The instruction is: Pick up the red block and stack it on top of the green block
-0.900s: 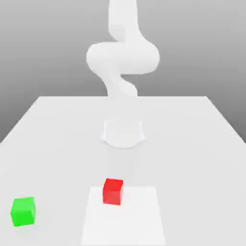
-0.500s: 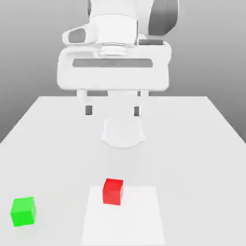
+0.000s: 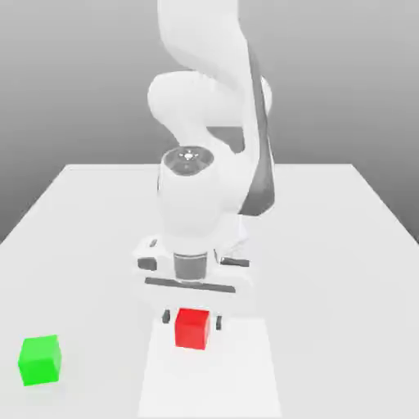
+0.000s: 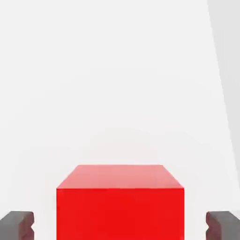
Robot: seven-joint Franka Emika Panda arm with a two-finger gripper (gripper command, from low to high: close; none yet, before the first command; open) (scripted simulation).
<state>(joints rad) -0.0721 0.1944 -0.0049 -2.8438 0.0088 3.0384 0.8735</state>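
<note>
The red block (image 3: 192, 328) rests on the white table, on a lighter square patch near the front. My gripper (image 3: 191, 319) has come down over it and is open, one dark fingertip (image 3: 166, 317) on each side of the block with a gap to each face. In the hand view the red block (image 4: 120, 201) lies between the two dark fingertips (image 4: 17, 225), apart from both. The green block (image 3: 39, 359) sits on the table far toward the exterior view's left, near the front edge.
The white table (image 3: 327, 245) stretches wide around both blocks. The arm's white links and base (image 3: 209, 221) rise behind the red block. A lighter square patch (image 3: 237, 376) marks the table front.
The arm has swung down from high above the table until its open fingers straddle the red block. Neither block has moved.
</note>
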